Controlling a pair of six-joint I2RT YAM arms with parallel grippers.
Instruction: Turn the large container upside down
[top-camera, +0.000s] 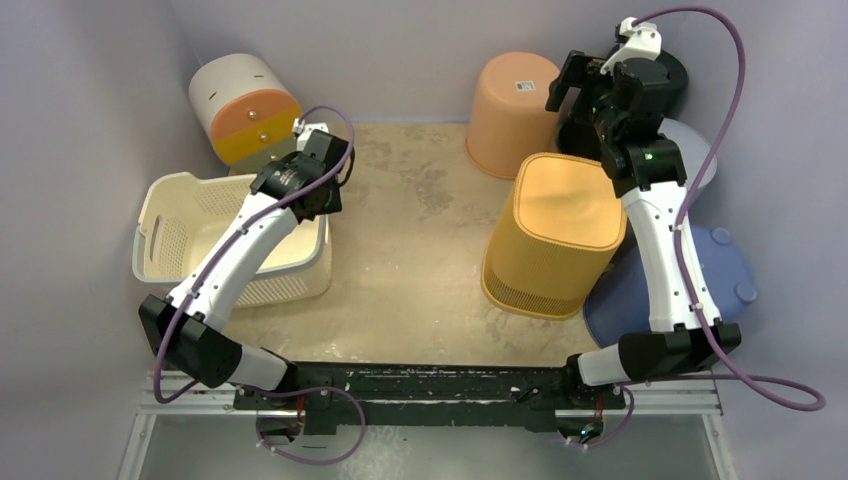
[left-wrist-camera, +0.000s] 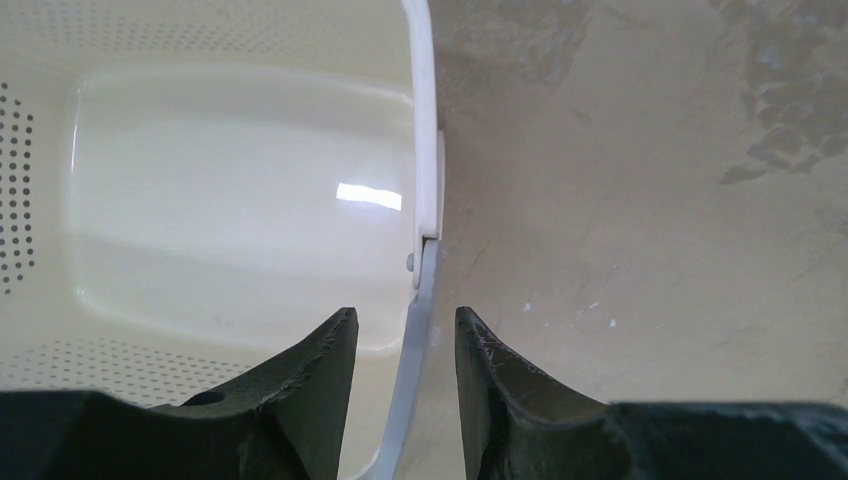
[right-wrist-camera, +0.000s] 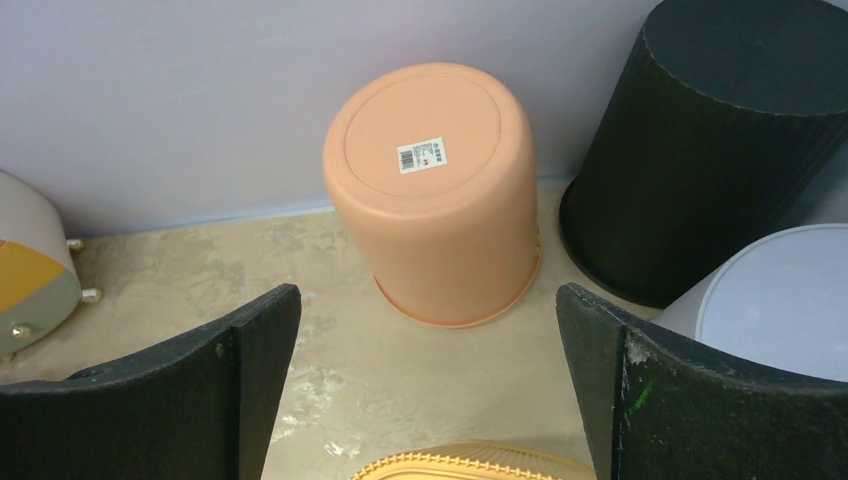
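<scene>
The left hand (left-wrist-camera: 403, 318) straddles one rim (left-wrist-camera: 426, 120) of the cream basket (left-wrist-camera: 240, 200). One finger hangs inside over the glossy floor, the other outside over the desk (left-wrist-camera: 650, 200). The hand is released, with a sliver of gap on each side of the rim. The basket sits upright beneath it, mouth up. Clenching looks like the next step: sink a little deeper, close squarely on the rim, then lift and roll the basket toward the open desk on the outer finger's side. The right hand (right-wrist-camera: 428, 292), released and empty, hovers facing a peach bin (right-wrist-camera: 430, 190); it should stay clear.
</scene>
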